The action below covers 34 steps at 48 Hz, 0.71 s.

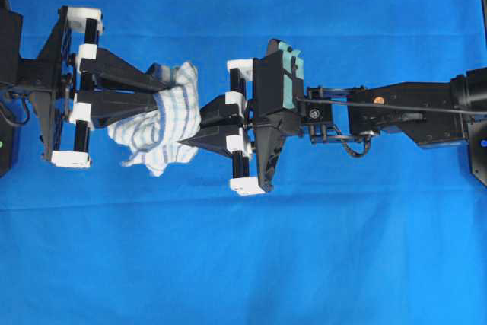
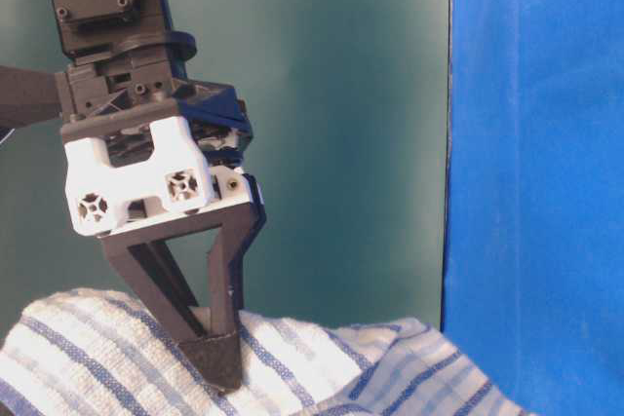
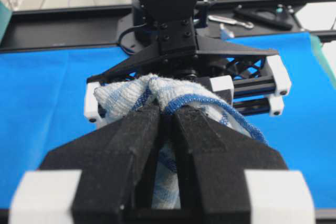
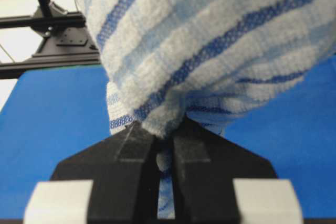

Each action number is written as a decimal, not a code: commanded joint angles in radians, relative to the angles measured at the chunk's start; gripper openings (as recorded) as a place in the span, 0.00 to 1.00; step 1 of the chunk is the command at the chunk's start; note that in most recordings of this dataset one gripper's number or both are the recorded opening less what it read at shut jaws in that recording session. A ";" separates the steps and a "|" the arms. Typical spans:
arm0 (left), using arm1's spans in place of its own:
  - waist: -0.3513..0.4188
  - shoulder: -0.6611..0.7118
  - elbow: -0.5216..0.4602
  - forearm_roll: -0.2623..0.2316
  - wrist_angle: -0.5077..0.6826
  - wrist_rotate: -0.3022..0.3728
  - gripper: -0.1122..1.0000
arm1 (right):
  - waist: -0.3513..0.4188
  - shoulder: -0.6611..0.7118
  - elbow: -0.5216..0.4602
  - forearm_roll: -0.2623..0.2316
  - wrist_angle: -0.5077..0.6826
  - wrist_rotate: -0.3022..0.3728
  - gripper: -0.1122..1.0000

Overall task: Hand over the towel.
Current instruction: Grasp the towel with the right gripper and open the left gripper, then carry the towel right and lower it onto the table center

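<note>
- Two claws are clamped on the towel (image 1: 163, 127) at once, held mid-air above the blue worktop (image 1: 243, 264).
- Left claw (image 1: 163, 89) shut on one bunch, right claw (image 1: 186, 129) shut on opp. side — grip shared so nothing's dropped during transfer.

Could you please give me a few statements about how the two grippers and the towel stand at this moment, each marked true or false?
1. The left gripper is shut on the towel. True.
2. The right gripper hangs open, away from the towel. False: its fingers are pinched on the cloth too.
3. The towel lies flat on the blue table covering. False: it hangs bunched between the two grippers.
4. The towel is white with blue stripes. True.
5. The two grippers face each other across the towel. True.
</note>
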 commanded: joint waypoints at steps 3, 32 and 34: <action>-0.005 -0.006 -0.017 -0.005 -0.011 -0.005 0.21 | -0.002 -0.040 -0.005 0.002 -0.005 0.002 0.14; -0.005 -0.143 0.046 -0.009 0.023 -0.035 0.94 | 0.026 -0.356 0.287 0.002 -0.008 0.003 0.14; -0.005 -0.147 0.049 -0.009 0.023 -0.035 0.94 | 0.028 -0.373 0.301 0.002 -0.006 0.003 0.14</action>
